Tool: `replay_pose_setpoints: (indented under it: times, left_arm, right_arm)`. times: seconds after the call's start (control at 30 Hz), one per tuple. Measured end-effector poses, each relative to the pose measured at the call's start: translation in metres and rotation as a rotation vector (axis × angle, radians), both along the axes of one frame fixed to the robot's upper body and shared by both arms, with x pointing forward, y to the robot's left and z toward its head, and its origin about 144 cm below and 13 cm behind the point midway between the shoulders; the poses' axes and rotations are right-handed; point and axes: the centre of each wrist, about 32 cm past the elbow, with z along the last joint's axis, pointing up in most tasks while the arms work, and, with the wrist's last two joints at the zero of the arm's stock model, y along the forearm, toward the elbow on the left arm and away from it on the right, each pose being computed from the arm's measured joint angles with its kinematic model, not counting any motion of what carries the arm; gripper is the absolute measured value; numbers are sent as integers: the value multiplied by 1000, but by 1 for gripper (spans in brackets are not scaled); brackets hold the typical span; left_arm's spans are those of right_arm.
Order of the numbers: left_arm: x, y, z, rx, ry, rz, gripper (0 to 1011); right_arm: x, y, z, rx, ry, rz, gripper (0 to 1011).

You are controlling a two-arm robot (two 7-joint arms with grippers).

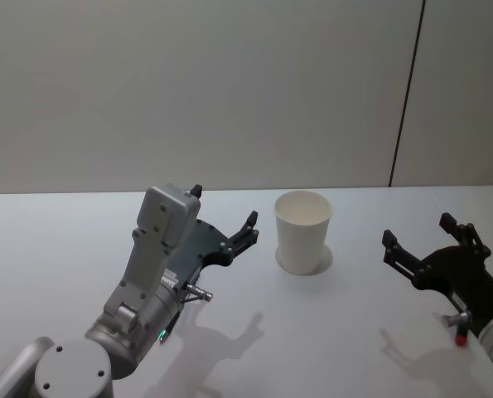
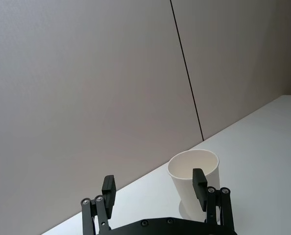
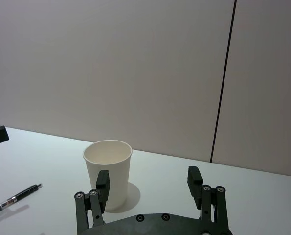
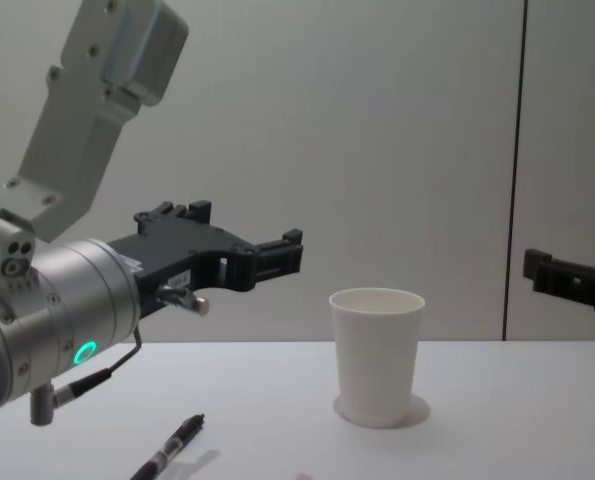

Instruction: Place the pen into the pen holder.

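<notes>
Left jaws released, empty, raised above counter; pen flat beneath them, toward robot, ungrasped. Pen holder upright between both jaws, slightly ahead, mouth up for drop-in from above. Right jaws released, empty, well apart from holder, likely idle.

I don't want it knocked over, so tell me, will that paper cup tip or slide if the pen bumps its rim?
The cup looks empty and thin-walled, so probably very light: a bump would likely slide it on the smooth table. It is tall with a narrower base, so a push at the rim may tip it.
</notes>
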Motion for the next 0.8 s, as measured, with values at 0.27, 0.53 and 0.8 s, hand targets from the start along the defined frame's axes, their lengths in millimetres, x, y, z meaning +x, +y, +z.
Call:
replay_pose_setpoints:
  times: [0.27,0.53,0.8]
  left_arm:
    - [0,0,0,0,0,0,1000]
    - [0,0,0,0,0,0,1000]
    - [0,0,0,0,0,0,1000]
  right_arm:
    - [0,0,0,0,0,0,1001]
    - [0,0,0,0,0,0,1002]
    - [0,0,0,0,0,0,1001]
